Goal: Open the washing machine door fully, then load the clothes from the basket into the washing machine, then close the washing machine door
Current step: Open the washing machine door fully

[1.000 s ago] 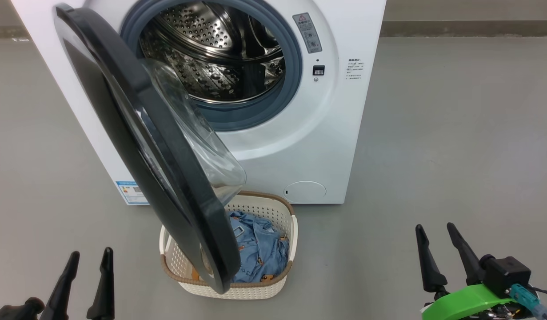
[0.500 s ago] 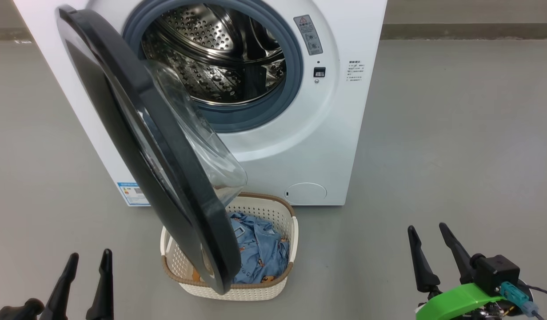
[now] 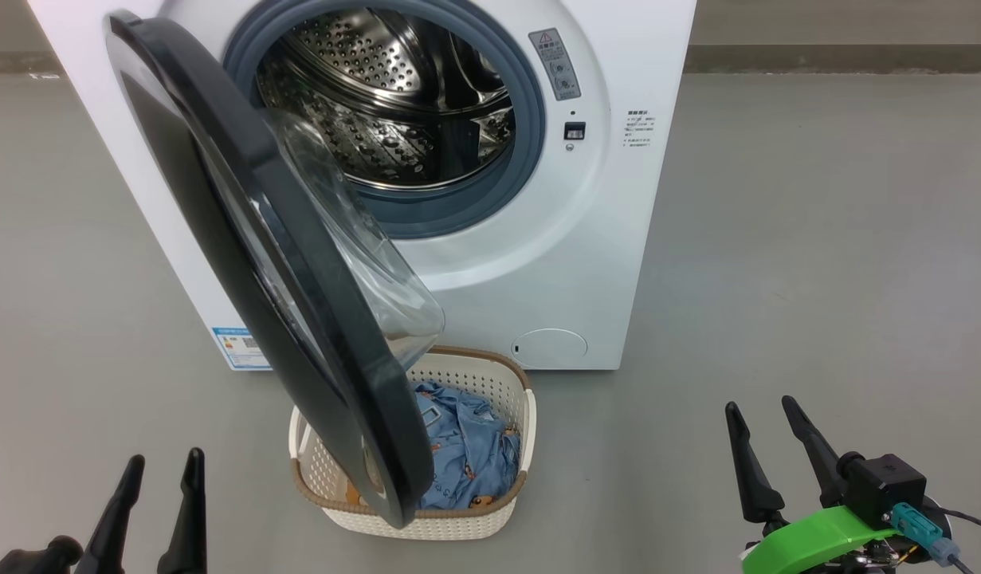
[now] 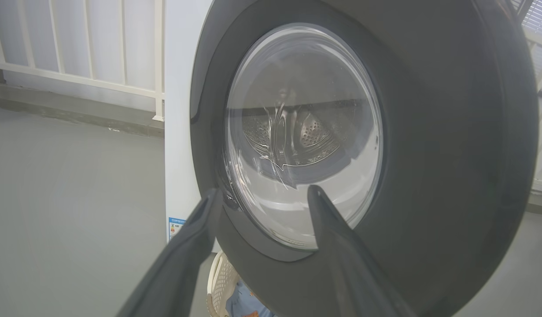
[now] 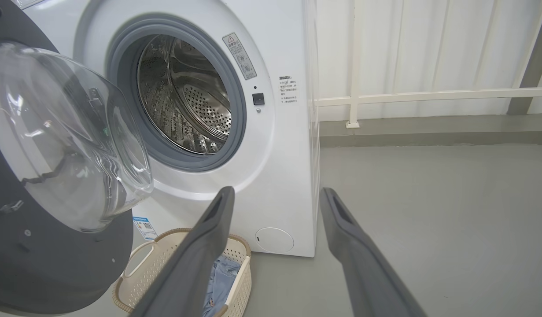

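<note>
The white washing machine (image 3: 618,199) stands ahead with its steel drum (image 3: 394,96) exposed. Its black door (image 3: 243,239) is swung partway out on the left hinge, and the clear glass bowl (image 3: 362,263) faces the opening. The door's lower edge overhangs the cream basket (image 3: 474,379) on the floor, hiding its left part. Light blue clothes (image 3: 466,454) lie inside the basket. My left gripper (image 3: 165,456) is open at the lower left, facing the door's outer face (image 4: 429,132). My right gripper (image 3: 759,402) is open and empty at the lower right, right of the basket (image 5: 165,251).
Bare grey floor (image 3: 817,279) stretches to the right of the machine and around both grippers. A white railing (image 5: 429,94) and a low kerb (image 5: 429,132) run behind the machine. The round filter cover (image 3: 550,348) sits low on the machine's front.
The head view has shifted slightly, so the machine sits a little lower in the picture. My right gripper has drifted a little to the left. The door, basket and left gripper are unchanged.
</note>
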